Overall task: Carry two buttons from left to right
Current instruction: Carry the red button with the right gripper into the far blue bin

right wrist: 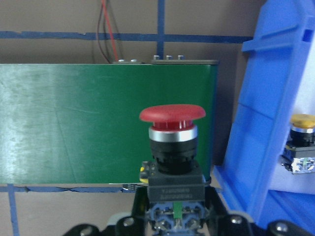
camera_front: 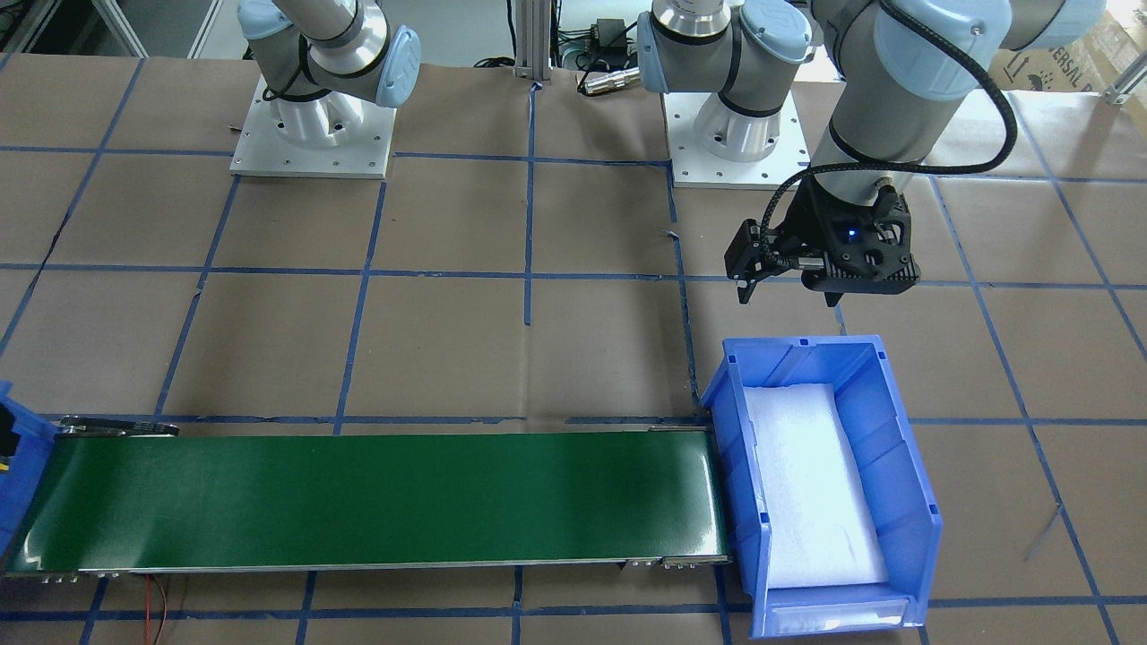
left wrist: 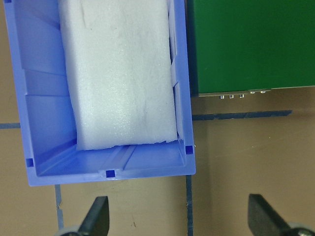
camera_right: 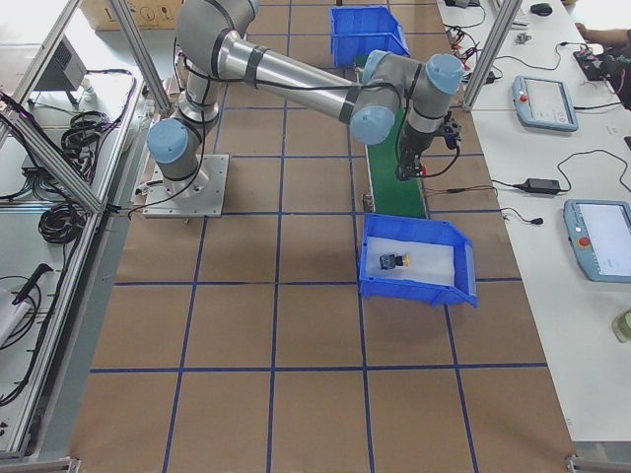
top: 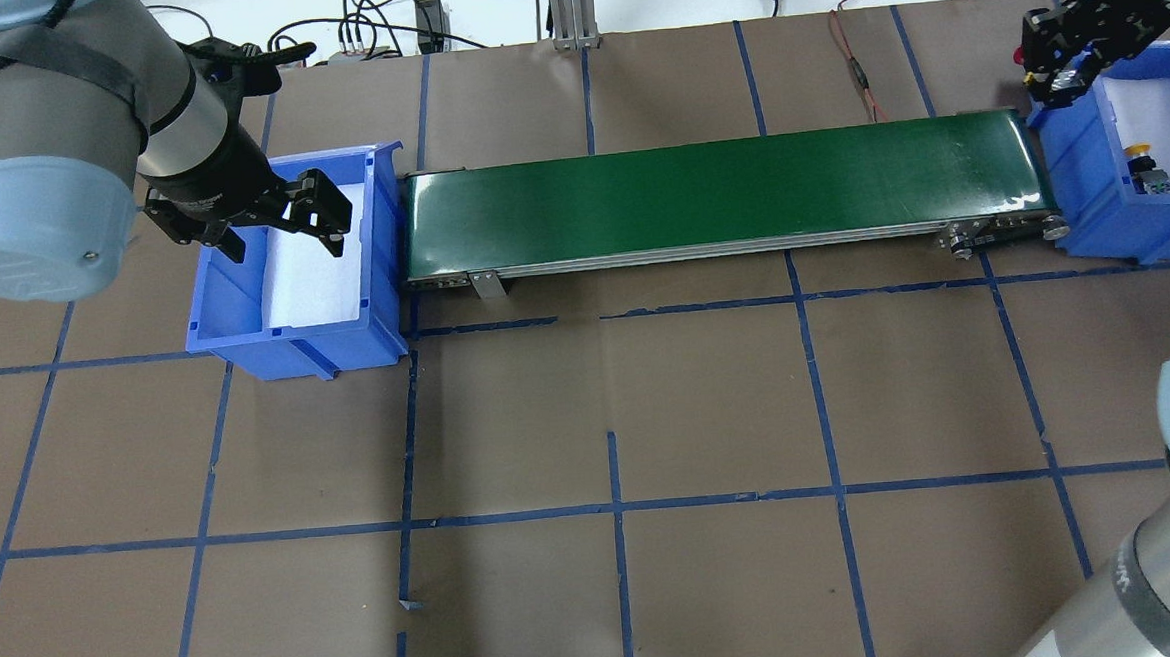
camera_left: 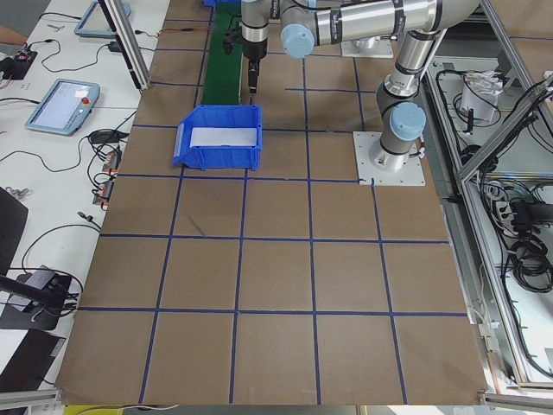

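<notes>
Overhead: left gripper [top: 280, 239] hangs spread wide and empty over the left bin [top: 295, 334]; yellow button [top: 1140, 152] lies in the right bin [top: 1077, 162]. Right wrist: right gripper [right wrist: 174, 216] clamps the red button [right wrist: 172, 142] by the belt's [right wrist: 74, 123] end.

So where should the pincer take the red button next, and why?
Probably one short move sideways, until it hangs over the blue bin. The right pincer grips the red button above the end of the green belt, not over the bin. The yellow button lies in there, so aim beside it.
</notes>
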Tool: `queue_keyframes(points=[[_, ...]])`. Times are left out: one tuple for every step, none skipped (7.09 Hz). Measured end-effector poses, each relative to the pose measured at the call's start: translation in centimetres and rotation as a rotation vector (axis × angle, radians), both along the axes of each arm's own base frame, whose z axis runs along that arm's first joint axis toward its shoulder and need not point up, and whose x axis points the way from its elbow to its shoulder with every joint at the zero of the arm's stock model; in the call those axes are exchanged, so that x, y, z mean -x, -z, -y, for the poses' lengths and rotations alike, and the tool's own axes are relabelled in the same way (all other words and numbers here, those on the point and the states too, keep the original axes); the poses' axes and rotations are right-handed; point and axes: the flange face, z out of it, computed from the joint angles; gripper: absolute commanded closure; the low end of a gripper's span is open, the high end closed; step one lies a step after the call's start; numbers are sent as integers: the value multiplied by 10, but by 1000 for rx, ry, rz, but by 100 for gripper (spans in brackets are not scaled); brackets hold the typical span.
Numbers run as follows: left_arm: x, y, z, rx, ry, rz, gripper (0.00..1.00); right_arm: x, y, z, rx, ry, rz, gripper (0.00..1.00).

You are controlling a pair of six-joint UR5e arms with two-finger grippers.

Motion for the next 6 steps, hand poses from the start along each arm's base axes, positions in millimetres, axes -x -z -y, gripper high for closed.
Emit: queue_keyframes(points=[[0,1,0,-1,0,0,0,34,3,1,10,8,-5,93],[0,1,1,-2,0,0,0,57,3,8,27,15,-15,92],[0,2,1,-3,1,1,0,70,-1,17,42,19,-34,92],[0,2,1,-4,1,1,0,80,-2,27,57,19,-55,92],[0,2,0,-4,1,2,0,89,2,38,74,17,-71,92],[0,2,0,-5,0,3,0,99,10,48,84,16,-79,92]])
